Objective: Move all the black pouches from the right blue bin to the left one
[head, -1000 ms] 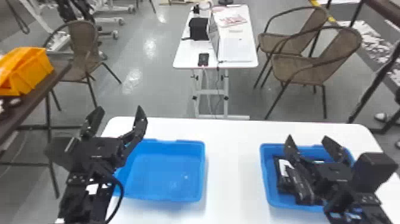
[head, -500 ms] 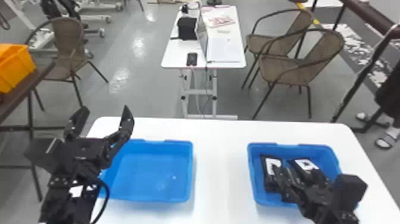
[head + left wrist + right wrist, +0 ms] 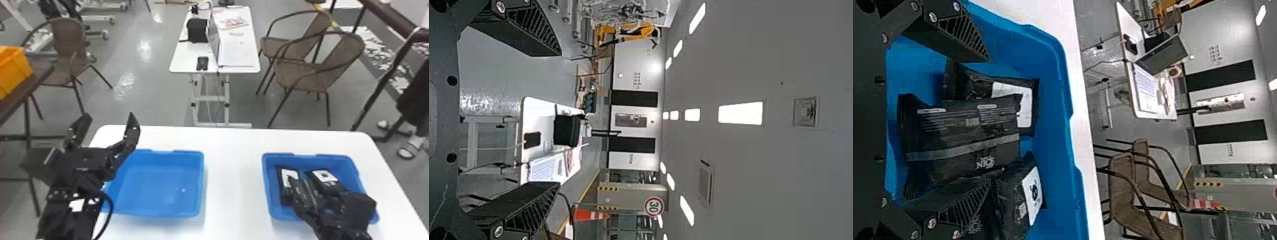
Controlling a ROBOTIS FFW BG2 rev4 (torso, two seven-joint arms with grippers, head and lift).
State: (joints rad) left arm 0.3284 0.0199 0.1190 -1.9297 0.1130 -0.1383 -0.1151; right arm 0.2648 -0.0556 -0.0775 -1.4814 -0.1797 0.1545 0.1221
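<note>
L gripper [image 3: 109,115] was up by the L edge of the white table [image 3: 233,159], fingers spread, holding nothing. L plastic bin [image 3: 159,185] sat nr that edge. R plastic bin [image 3: 303,155], toward table's R edge, had ≥3 black pouches: L pouch [image 3: 1025,105] nr bin's L wall, mid pouch [image 3: 963,135] partly over it, R pouch [image 3: 1025,200] alongside. R gripper [image 3: 988,120] was open astride mid pouch, no grip yet. Step: prob. 1st pick; next needed closing, lift, xfer L. Pouch bottoms hidden; R fingertips hard to ID in head view.
</note>
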